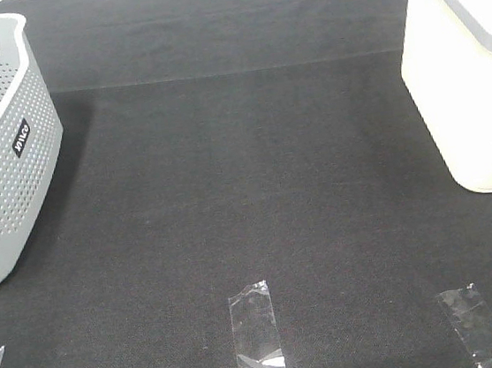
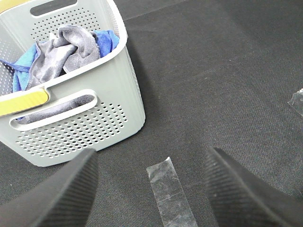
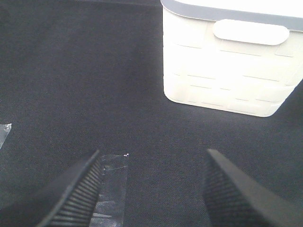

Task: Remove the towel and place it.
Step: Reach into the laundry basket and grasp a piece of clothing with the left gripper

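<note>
The grey towel (image 2: pixel 64 49) is found crumpled in a heap inside the perforated grey basket (image 2: pixel 102 125), bunched against a blue cloth (image 2: pixel 108 40), part seen through the handle slot.

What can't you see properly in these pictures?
- Towel, left wrist view: crumpled in the grey basket, mostly hidden by its wall and the blue cloth.
- White bin, high view: cut off by the top and right edges.
- Left tool and right tool: absent from the high view; wrist views cut off all but open fingers.

Staged lab test bench: black mat (image 1: pixel 256 192), tape markers (image 1: pixel 255 325), grey basket (image 1: pixel 5 176), white bin (image 1: pixel 468 105).
</note>
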`<state>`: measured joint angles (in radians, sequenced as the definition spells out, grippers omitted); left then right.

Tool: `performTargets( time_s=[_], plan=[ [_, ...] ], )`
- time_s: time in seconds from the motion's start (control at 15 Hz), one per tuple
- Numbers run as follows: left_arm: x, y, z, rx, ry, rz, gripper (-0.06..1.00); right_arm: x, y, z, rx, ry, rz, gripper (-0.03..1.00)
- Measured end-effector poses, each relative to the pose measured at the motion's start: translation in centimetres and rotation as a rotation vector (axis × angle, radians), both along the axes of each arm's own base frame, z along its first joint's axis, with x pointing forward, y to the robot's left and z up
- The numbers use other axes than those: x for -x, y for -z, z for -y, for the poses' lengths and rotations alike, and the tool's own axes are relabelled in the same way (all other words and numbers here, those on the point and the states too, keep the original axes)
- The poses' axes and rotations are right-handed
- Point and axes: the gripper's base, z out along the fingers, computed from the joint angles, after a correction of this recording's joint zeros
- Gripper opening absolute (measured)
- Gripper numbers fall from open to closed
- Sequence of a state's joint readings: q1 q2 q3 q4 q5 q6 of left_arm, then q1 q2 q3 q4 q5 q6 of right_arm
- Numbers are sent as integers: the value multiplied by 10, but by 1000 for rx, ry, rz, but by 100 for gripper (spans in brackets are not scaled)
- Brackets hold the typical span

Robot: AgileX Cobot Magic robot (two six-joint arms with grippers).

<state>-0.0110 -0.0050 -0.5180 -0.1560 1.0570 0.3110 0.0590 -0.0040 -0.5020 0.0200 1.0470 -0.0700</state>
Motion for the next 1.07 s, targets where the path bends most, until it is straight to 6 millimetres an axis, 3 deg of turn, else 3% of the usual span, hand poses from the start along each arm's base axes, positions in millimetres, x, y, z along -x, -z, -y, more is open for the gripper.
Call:
performTargets(
  time_s=[1.07],
  plan=[
    [0, 0, 0, 0, 0, 0, 63, 0, 0, 0, 0, 0, 0, 59]
  ],
)
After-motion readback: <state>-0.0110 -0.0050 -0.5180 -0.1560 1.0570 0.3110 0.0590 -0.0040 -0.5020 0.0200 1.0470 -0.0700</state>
